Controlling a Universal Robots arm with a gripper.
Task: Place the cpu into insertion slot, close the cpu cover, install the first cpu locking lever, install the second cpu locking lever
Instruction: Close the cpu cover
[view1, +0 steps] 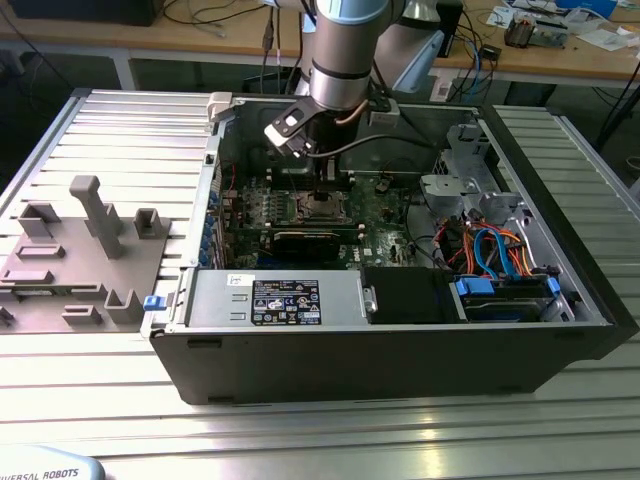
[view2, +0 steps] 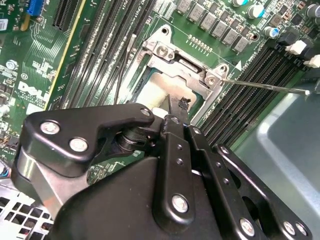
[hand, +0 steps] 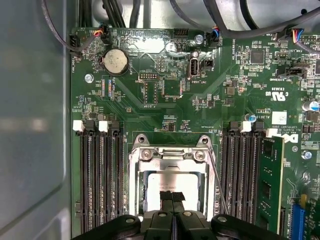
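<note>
Your black 2-finger gripper (hand: 172, 196) has its fingertips pressed together with nothing between them, poised over the flat silver-grey square cpu (hand: 156, 182). That chip shows through the thin silvery metal cpu cover (hand: 172, 156), which lies down around it on the green circuit board (hand: 165, 100). 1 thin steel lever (view2: 265, 86) juts sideways.

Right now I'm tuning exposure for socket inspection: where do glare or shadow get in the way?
First wrist view: glare whitens the green board beside the coin battery and much of the cpu. Second wrist view: the black pincer covers part of the cpu. Exterior view: the insertion slot sits dim under the arm, while the table slats shine.
</note>
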